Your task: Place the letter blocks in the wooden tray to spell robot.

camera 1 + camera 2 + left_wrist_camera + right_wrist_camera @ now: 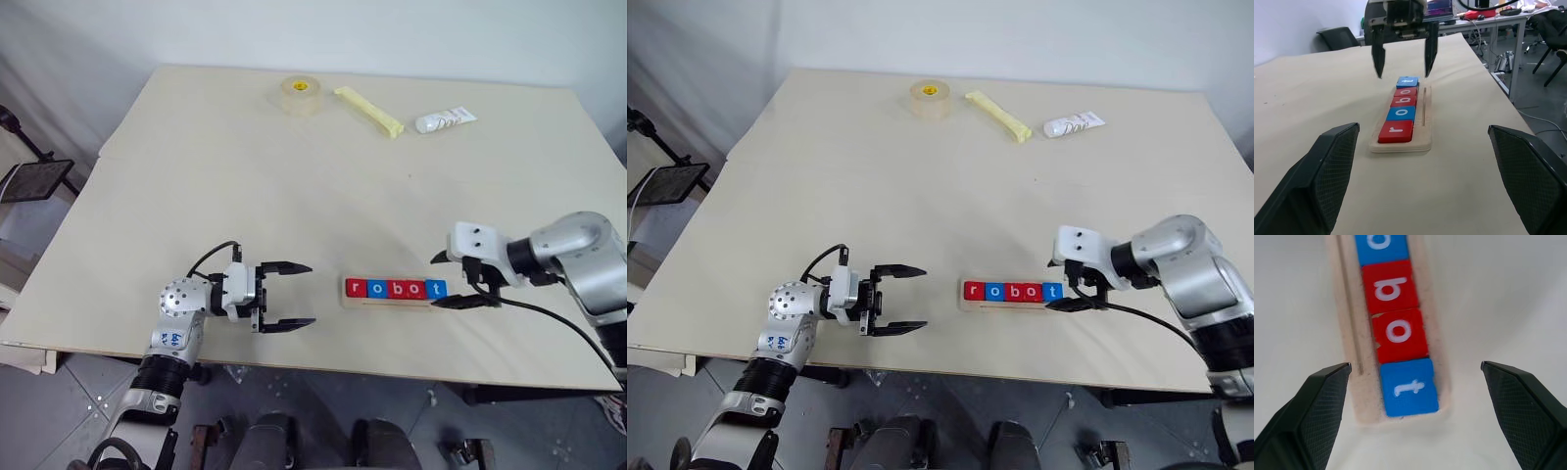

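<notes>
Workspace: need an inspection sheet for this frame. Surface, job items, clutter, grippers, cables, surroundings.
Surface: pale table, bare in the middle.
Job's things: five letter blocks in a row on the wooden tray near the front edge, reading r, o, b, o, t; colours red, blue, red, red, blue.
Clutter: tape roll, yellow stick and white tube at the far edge.
Grippers: left gripper open, holding nothing, pointing at the tray from its r end; right gripper open, fingers either side of the t end, holding nothing.
Cables: black cable off the right wrist; another looped at the left wrist.
Surroundings: white wall behind; grey floor; black stand at far left.
</notes>
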